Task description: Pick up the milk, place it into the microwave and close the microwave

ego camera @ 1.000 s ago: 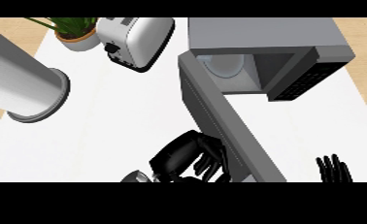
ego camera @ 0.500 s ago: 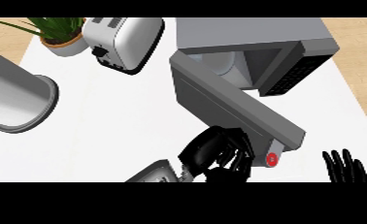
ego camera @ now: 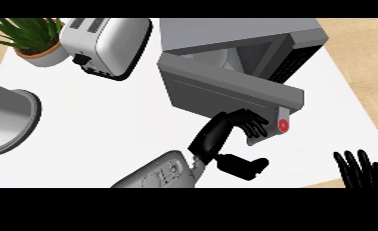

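The grey microwave (ego camera: pixel 236 30) stands at the back, right of centre. Its door (ego camera: pixel 221 87) is partly open, swung out towards me, with a red mark (ego camera: pixel 283 124) at its free end. My left hand (ego camera: pixel 221 135) is in the middle of the view. Its fingers (ego camera: pixel 249 122) lie against the door's outer face near that free end, and the thumb (ego camera: pixel 244 166) sticks out below. Only a pale strip of the microwave's inside (ego camera: pixel 221 57) shows above the door. I see no milk in the head view. My right hand (ego camera: pixel 354 167) rests open at the lower right edge, fingers up.
A silver toaster (ego camera: pixel 107 45) stands left of the microwave, with a potted plant (ego camera: pixel 33 40) at the back left corner. A large grey round vessel (ego camera: pixel 15 117) sits at the left edge. The white counter (ego camera: pixel 111 120) ends just right of the microwave.
The door has swung further towards the microwave's body. My left hand has moved up and right with it, staying against its outer face. The right hand stays low at the right.
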Available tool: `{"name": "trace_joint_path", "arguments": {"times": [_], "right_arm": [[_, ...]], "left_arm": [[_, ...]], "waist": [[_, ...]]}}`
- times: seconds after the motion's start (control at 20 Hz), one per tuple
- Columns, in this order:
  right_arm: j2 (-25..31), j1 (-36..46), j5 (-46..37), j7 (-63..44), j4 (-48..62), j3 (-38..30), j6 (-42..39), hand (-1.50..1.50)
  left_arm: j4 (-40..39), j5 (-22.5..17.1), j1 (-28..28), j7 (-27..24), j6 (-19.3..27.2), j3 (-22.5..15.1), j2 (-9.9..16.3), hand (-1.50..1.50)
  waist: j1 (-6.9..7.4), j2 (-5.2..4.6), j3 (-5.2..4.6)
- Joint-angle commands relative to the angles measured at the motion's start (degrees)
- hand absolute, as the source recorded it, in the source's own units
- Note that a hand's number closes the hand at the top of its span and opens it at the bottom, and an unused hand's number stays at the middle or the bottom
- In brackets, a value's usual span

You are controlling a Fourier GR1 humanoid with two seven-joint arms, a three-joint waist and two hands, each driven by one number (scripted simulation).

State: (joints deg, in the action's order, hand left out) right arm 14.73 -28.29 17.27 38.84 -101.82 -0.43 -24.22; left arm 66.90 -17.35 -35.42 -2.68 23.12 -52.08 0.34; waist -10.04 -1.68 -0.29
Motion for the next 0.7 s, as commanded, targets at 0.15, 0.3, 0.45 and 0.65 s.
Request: {"name": "trace_joint_path", "arguments": {"times": [0.15, 0.3, 0.45, 0.65], "right_arm": [[2.0, -1.5, 2.9, -1.2, -3.9, 1.2, -3.6, -1.50], [3.1, -1.7, 4.0, -3.1, -6.1, 1.0, -3.5, -1.50], [4.0, -1.9, 4.8, -3.3, -7.8, 2.1, -5.2, -1.50], [4.6, -2.1, 6.1, -4.9, -9.3, 2.2, -4.9, -1.50]], "left_arm": [[-5.6, -6.6, -6.9, -4.8, 8.9, 3.8, -0.3, 1.50], [-8.4, -10.0, -8.7, -6.9, 9.5, 6.2, -0.3, 1.50], [-9.3, -13.6, -11.0, -9.1, 8.8, 8.3, -0.3, 1.50], [-12.8, -16.4, -13.7, -11.3, 8.4, 9.1, -0.3, 1.50]], "waist": [[-2.88, -0.41, 0.08], [-3.88, -1.10, -0.03], [-5.54, -1.55, -0.07], [-6.82, -2.05, 0.02]]}}
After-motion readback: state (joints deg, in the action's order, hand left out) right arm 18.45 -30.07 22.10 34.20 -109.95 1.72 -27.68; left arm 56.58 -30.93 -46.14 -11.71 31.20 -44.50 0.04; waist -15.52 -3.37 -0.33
